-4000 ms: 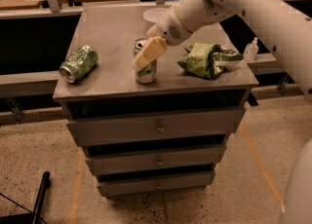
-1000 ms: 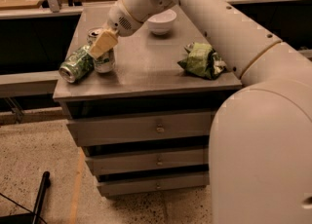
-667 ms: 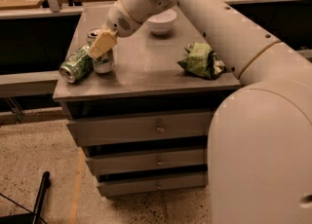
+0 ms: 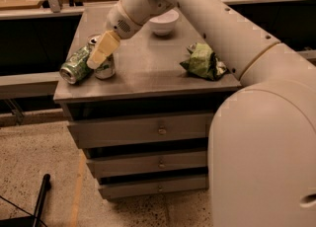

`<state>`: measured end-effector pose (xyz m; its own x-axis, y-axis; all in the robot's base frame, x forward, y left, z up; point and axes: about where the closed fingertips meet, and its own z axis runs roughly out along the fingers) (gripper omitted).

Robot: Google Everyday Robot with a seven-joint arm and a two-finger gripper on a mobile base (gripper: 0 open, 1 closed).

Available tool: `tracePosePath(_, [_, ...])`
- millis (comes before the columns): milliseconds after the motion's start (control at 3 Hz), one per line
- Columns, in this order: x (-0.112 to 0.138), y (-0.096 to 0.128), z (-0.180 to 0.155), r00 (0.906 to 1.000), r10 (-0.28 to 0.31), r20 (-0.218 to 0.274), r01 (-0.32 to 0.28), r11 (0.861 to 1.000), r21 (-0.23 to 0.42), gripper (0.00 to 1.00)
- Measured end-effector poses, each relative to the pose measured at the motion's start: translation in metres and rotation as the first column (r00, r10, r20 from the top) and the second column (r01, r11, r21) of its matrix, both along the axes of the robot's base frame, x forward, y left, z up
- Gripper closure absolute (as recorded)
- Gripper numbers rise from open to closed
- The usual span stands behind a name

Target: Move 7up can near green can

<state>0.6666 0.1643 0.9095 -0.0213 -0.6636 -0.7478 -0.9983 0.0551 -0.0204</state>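
At the left end of the cabinet top [image 4: 148, 70]: the 7up can [image 4: 109, 68] stands upright on its base, near the front edge, with my claw across its front.
Green can [image 4: 74, 68]: lies on its side just to the left of the 7up can. The two look to be touching or nearly so; the exact gap is hidden behind my claw.
My claw [image 4: 101, 56]: it sits at the 7up can, reaching down from the upper right, its tan pad slanting over the can's face. It is wide open and loose around the can, not pinching it.
Stage, as I judge it: the placing looks done, since the 7up can is already beside the green can. What is left is to back away.
How to do it well: stay spread wide enough to keep both sides free as I lift, so the can is not dragged or tipped. Then rise straight up and back toward the right, the way my arm comes in.
What to watch: the green can is round and on its side, so a nudge leftward would roll it toward the cabinet's left edge. The 7up can is light and tall, and a catch on its rim would topple it onto its neighbour.
White bowl [image 4: 164, 22]: at the back of the top, under my arm, well apart from the cans.
Green chip bag [image 4: 202, 62]: crumpled on the right side, well apart and out of my exit path.
Drawers [image 4: 158, 130]: closed below, no part of this step.
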Motion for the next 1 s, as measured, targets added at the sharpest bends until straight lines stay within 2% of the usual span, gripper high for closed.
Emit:
tracePosePath(333, [0.0, 0.0, 0.0, 1.0, 0.0, 0.0, 0.0, 1.0, 0.0, 0.0])
tracePosePath(667, [-0.002, -0.017, 0.031, 0.9989, -0.002, 0.046, -0.001, 0.998, 0.065, 0.0])
tracePosePath(1000, [-0.011, -0.055, 0.083, 0.9891, -0.054, 0.137, 0.036, 0.991, 0.131, 0.0])
